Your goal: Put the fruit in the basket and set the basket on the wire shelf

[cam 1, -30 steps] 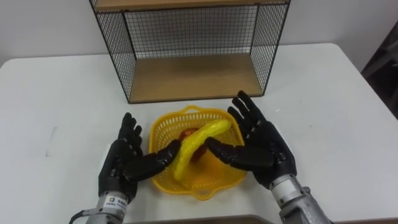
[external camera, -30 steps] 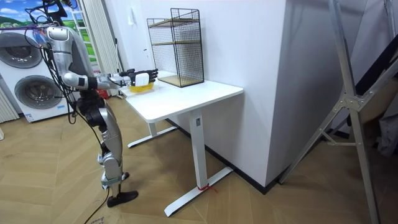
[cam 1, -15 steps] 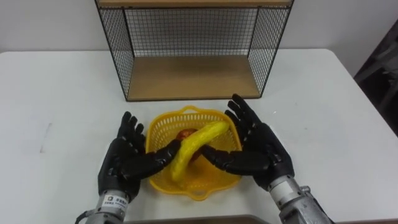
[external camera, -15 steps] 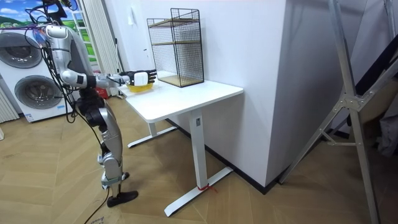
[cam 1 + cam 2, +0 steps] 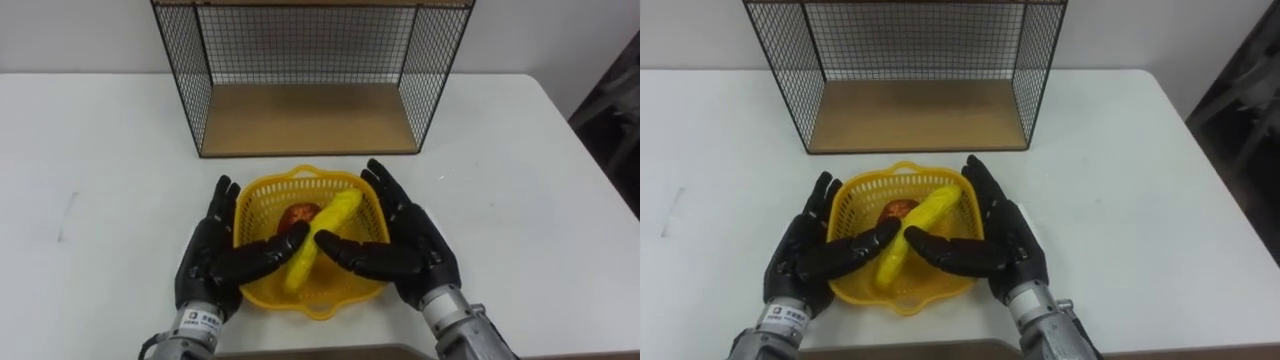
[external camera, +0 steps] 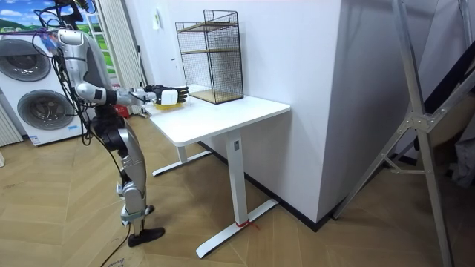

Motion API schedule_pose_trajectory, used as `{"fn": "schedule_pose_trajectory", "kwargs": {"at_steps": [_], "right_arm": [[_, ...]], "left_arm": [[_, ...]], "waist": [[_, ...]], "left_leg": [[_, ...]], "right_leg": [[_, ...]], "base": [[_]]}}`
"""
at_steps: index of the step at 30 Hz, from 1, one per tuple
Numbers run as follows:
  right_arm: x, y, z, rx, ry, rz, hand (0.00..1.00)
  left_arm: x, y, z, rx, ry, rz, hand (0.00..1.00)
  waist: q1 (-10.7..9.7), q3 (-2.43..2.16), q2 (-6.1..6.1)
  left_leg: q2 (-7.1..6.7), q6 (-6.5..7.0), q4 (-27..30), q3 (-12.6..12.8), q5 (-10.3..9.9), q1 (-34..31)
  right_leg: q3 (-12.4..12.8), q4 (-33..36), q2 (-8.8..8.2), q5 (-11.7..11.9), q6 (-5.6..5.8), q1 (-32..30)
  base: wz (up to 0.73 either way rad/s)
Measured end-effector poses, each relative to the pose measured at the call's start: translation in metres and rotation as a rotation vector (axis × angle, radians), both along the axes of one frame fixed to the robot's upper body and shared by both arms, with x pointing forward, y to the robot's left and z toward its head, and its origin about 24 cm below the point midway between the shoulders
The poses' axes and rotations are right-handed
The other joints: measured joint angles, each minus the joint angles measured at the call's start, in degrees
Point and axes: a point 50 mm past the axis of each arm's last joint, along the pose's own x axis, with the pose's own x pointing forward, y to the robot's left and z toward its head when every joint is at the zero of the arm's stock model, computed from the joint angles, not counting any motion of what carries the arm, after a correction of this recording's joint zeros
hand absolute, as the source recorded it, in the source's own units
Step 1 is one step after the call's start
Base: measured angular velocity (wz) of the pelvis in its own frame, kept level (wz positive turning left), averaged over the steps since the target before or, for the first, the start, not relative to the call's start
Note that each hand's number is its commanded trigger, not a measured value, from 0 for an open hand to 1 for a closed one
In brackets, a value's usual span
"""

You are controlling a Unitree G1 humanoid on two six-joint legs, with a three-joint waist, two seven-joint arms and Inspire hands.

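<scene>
White table [image 5: 520, 180], as I see it from my remote station: the basket [image 5: 318, 308] holds the banana [image 5: 325, 235] and a red fruit [image 5: 298, 215]. My left hand [image 5: 210, 260] and right hand [image 5: 415, 250] flank the basket, fingers straight and spread against its sides, thumbs reaching over its rim. Just beyond the basket stands the shelf [image 5: 310, 120].

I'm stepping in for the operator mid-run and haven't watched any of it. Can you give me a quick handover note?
Left hand: open, fingers flat against the left side of the basket.
Right hand: open, flat against its right side.
The basket is at the near side of the table, in front of the wire shelf, with the banana and red fruit inside.
Done: fruit loaded.
Left: set the basket on the wire shelf.
</scene>
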Motion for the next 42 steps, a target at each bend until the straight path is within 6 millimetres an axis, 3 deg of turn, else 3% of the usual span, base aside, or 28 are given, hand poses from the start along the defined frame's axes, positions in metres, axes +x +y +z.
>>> {"fn": "schedule_pose_trajectory", "kwargs": {"at_steps": [4, 9, 26, 42], "right_arm": [[0.006, 0.002, 0.003, 0.042, 0.004, -0.038, 0.00], [0.010, 0.001, 0.006, 0.066, 0.009, -0.069, 0.00], [0.011, 0.004, 0.008, 0.085, 0.010, -0.094, 0.00], [0.030, 0.010, 0.042, 0.122, -0.171, -0.106, 0.00]], "left_arm": [[0.005, -0.006, 0.004, 0.001, -0.012, 0.010, 0.00], [0.009, -0.011, 0.006, -0.005, -0.019, 0.009, 0.00], [0.011, -0.017, 0.012, -0.013, -0.018, 0.057, 0.00], [0.031, -0.020, 0.048, -0.045, -0.176, 0.084, 0.00]], "waist": [[-0.15, 0.12, 0.49], [-0.14, -0.13, 0.94], [-0.23, -0.32, 1.26], [0.08, -0.33, 1.77]], "left_leg": [[-0.02, 0.00, 0.00, -0.31, 0.00, -0.15], [-0.02, 0.00, -0.07, -0.29, 0.00, -0.10], [-0.02, 0.00, 0.49, -0.19, 0.01, -0.08], [-0.01, 0.00, 0.89, -0.19, 0.01, 0.37]], "right_leg": [[-0.21, -0.01, 0.03, 0.00, 0.00, -0.08], [-0.19, -0.03, 0.05, 0.00, 0.00, -0.13], [0.03, 0.05, 0.06, 0.06, -0.11, 0.19], [0.61, 0.05, 0.09, 0.12, -0.19, 0.39]], "base": [[0.02], [0.00], [0.00], [0.00]]}}
